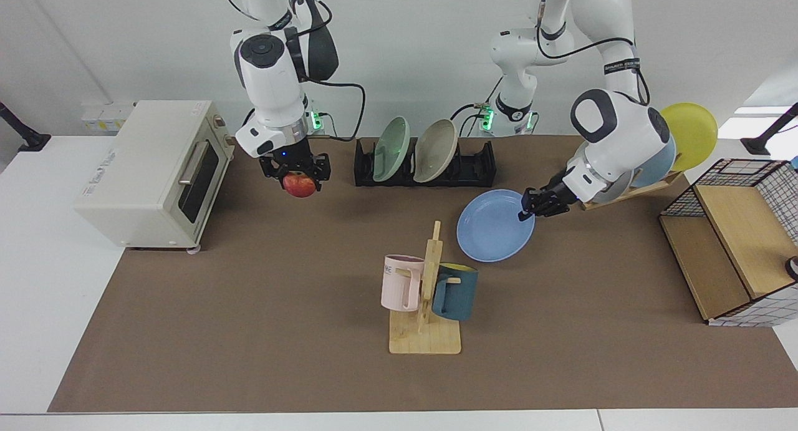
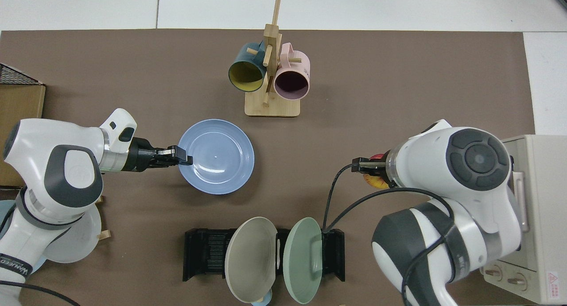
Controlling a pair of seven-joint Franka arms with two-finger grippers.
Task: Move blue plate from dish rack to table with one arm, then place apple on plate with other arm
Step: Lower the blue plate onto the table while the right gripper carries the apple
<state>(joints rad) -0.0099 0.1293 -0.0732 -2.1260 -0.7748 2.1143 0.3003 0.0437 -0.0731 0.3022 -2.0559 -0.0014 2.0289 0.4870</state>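
Note:
The blue plate (image 1: 494, 234) (image 2: 217, 156) lies nearly flat, low over or on the brown table (image 1: 280, 306), in front of the black dish rack (image 1: 471, 168) (image 2: 206, 253). My left gripper (image 1: 525, 211) (image 2: 182, 156) is shut on the plate's rim. I cannot tell whether the plate touches the table. My right gripper (image 1: 300, 176) (image 2: 368, 169) hangs above the table beside the toaster oven, shut on the red apple (image 1: 300, 185) (image 2: 374, 180). In the top view the arm hides most of the apple.
The rack holds a green plate (image 1: 391, 149) and a beige plate (image 1: 434, 150). A mug tree (image 1: 428, 294) with two mugs stands close in front of the blue plate. A wooden stand with plates (image 1: 686, 131), a wire basket (image 1: 742, 231) and a toaster oven (image 1: 149, 169) line the sides.

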